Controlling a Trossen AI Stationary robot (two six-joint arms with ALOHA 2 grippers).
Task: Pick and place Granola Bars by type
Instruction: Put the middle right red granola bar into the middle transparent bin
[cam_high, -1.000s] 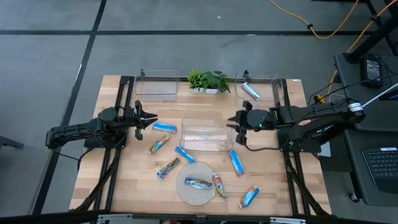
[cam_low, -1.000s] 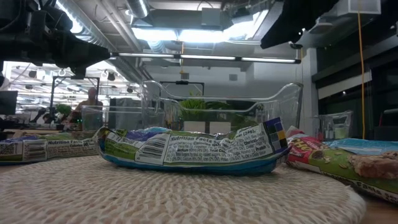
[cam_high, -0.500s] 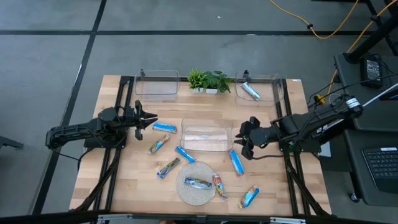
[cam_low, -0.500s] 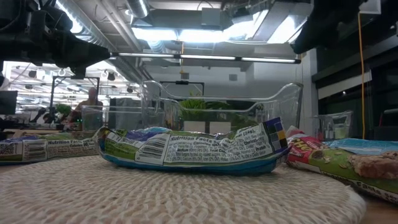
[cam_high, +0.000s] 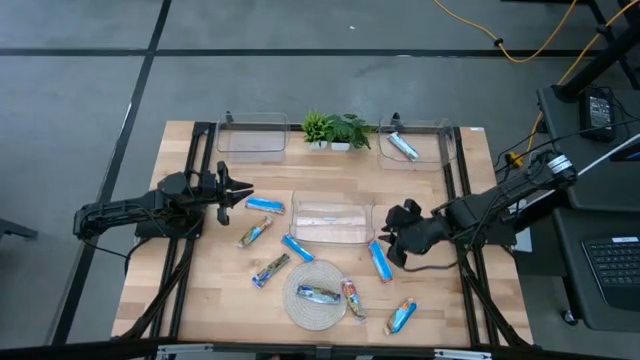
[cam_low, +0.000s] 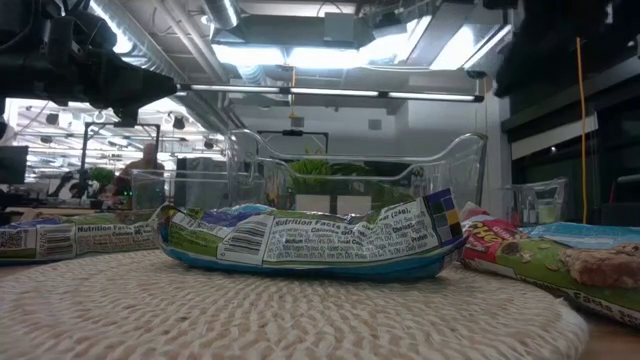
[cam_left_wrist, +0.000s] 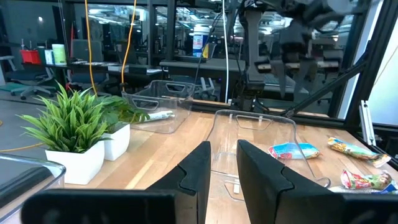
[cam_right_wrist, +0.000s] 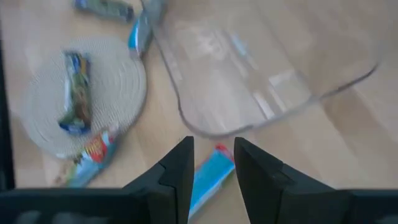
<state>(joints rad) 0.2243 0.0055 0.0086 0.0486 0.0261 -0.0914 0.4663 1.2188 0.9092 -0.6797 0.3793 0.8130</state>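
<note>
1. While my right gripper (cam_high: 397, 240) hovers above a bright blue granola bar (cam_high: 380, 260) beside the central clear bin (cam_high: 331, 222), its jaws stand slightly apart, empty.
2. My left gripper (cam_high: 241, 192) waits near another blue bar (cam_high: 264, 205), jaws narrowly parted, holding nothing.
3. Two bars lie on the woven mat (cam_high: 312, 310).

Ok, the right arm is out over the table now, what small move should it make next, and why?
Probably lower the right gripper straight down onto the bright blue wrapped bar beside the middle clear plastic bin. The right wrist view shows that bar lying between its parted fingers, with nothing held. The left gripper waits at the table's left.
</note>
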